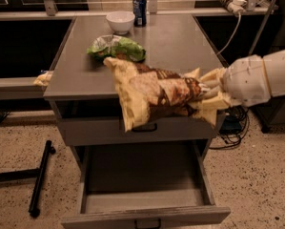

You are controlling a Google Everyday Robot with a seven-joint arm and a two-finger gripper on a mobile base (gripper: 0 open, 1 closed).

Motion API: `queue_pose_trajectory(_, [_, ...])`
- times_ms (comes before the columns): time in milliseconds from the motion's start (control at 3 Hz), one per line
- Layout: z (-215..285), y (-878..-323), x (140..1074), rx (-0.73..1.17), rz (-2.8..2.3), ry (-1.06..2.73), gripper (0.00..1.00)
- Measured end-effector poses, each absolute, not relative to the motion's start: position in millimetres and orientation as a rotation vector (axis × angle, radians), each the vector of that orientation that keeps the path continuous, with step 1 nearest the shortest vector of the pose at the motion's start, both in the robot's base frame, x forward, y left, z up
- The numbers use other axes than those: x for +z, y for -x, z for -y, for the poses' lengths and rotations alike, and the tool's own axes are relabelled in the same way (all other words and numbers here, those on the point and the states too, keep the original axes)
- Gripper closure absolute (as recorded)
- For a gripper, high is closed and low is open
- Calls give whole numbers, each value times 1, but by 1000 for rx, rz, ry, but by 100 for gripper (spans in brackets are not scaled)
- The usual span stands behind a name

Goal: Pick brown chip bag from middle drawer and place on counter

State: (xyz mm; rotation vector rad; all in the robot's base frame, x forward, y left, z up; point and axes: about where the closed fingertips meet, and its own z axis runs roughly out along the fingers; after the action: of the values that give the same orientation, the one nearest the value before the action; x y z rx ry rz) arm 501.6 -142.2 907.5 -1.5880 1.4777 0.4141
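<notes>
Speckled flooring surrounds a grey cabinet whose counter fills the upper middle of the camera view. Below it, the middle drawer stands pulled far out toward the camera, its shallow tray bare. Above that drawer sits a closed drawer front with a black loop handle.

A bulky white arm reaches in level from the right, at the height of the counter's front edge. Its gripper points left and is pinching the right end of the brown chip bag, with the tan foil crumpled around the fingers. The bag hangs in the air, stretched leftward across the counter's front edge. Its lower corner droops over the closed drawer front, well above the open tray.

Behind the bag's upper end lies a green chip bag, just beside it in this view. A white bowl and a blue can stand near the far edge. The counter's right half lies open. A black pole lies on the floor to the left, and cables trail at the right.
</notes>
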Motion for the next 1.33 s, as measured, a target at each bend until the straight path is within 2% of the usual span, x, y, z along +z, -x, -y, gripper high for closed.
queue_pose_trajectory(667, [134, -603, 946, 305, -1465, 1542, 100])
queue_pose_trajectory(1333, [139, -697, 919, 285, -1564, 1482, 100])
